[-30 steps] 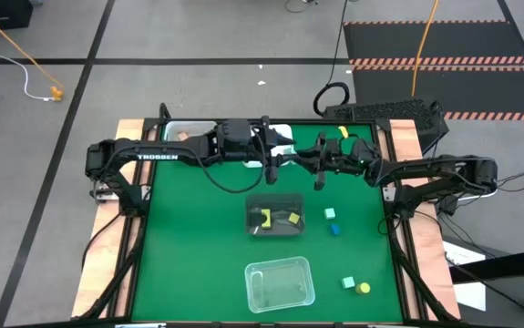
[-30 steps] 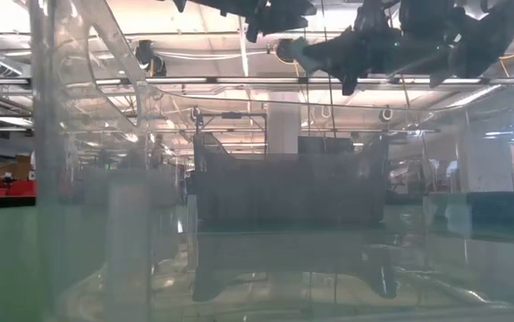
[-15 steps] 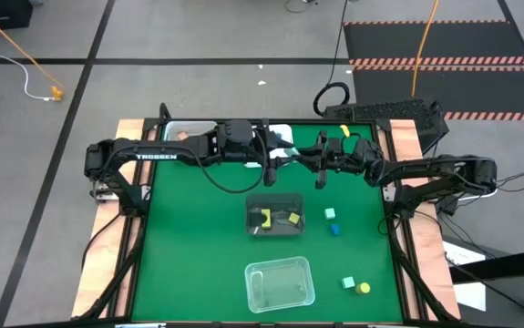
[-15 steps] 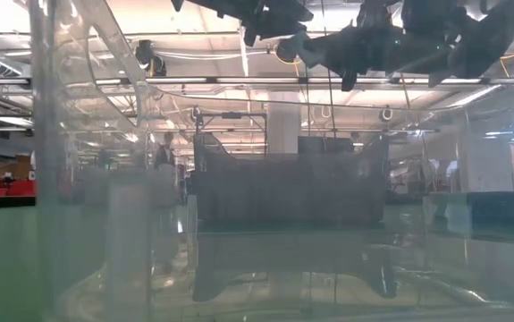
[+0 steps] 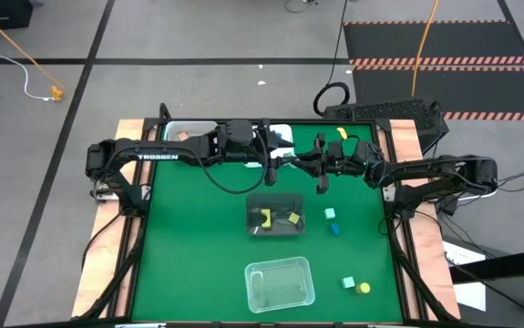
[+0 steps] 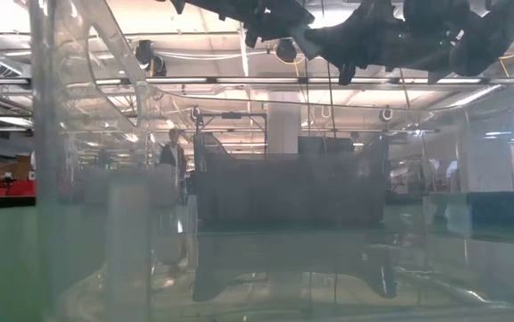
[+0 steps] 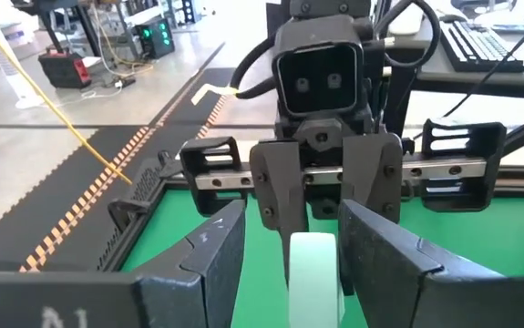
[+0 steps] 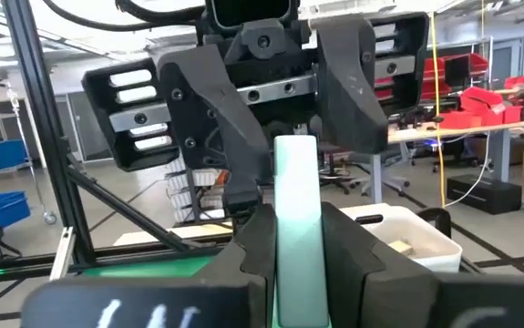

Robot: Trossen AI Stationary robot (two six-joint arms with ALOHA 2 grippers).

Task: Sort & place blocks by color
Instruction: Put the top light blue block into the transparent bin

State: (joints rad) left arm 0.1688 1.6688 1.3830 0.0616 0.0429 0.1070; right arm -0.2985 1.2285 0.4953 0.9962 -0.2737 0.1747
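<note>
High above the table's far middle my two grippers meet tip to tip. My right gripper (image 8: 298, 228) (image 5: 307, 165) is shut on a mint green bar (image 8: 298, 182), one of the blocks. My left gripper (image 7: 291, 264) (image 5: 287, 162) is open, with its fingers on either side of the bar's free end (image 7: 314, 273); a gap shows on one side. Loose mint and blue blocks (image 5: 333, 220) and a mint and a yellow one (image 5: 355, 286) lie on the green mat at the right. My right gripper pinches the mint green bar by its two long sides (image 8: 298, 273) between both fingers. The fingers come about level from the table's right side and lie along the bar. The bar sticks out past the fingertips toward the left gripper, lifted clear of the table.
A dark grey tray (image 5: 276, 216) with yellow blocks stands mid-table. A clear tray (image 5: 280, 282) sits near the front edge and fills the low view. A white tray (image 5: 184, 132) is at the far left, and a yellow block (image 5: 343, 133) at the far right.
My right gripper has tipped its fingers slightly upward while staying shut on the mint bar. The bar stays in the air between the two grippers.
</note>
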